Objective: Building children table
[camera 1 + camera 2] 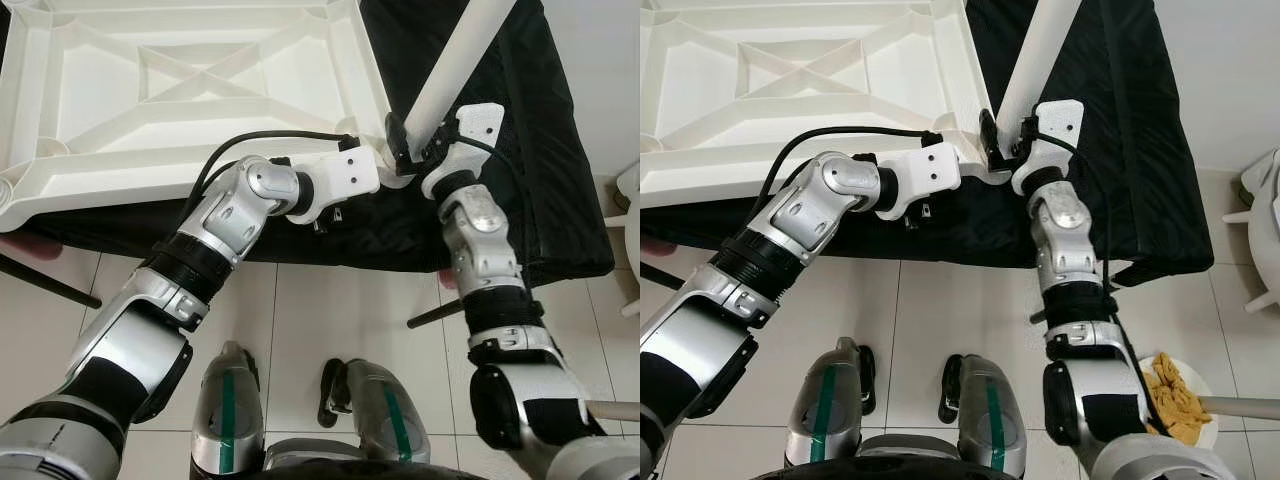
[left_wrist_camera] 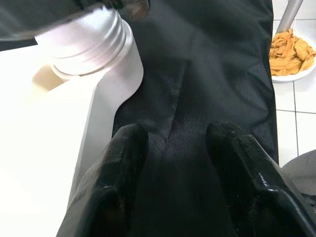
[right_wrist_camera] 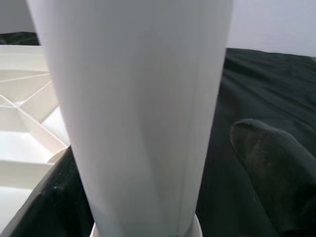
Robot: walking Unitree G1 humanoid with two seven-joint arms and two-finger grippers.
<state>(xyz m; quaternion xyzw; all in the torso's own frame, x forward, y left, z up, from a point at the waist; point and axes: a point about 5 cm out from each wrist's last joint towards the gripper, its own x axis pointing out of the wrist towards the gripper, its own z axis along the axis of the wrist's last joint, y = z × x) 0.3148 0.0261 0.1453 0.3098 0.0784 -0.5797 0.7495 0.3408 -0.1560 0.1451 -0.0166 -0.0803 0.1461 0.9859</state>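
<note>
The right claw (image 1: 1002, 138) is open around the white plastic tube leg (image 1: 1036, 60) at the corner of the upturned white ribbed tabletop (image 1: 180, 90); the left claw (image 2: 173, 187), apparently empty, hovers open over the black cloth (image 2: 207, 74).

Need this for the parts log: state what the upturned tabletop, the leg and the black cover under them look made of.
Tabletop: likely moulded plastic, white, faintly glossy; the ribbed underside suggests it.
Leg, between the right gripper's open fingers: apparently the same smooth white plastic; threaded end shows in the left wrist view.
Black cover: seems woven fabric, matte, with creases and folds.
</note>
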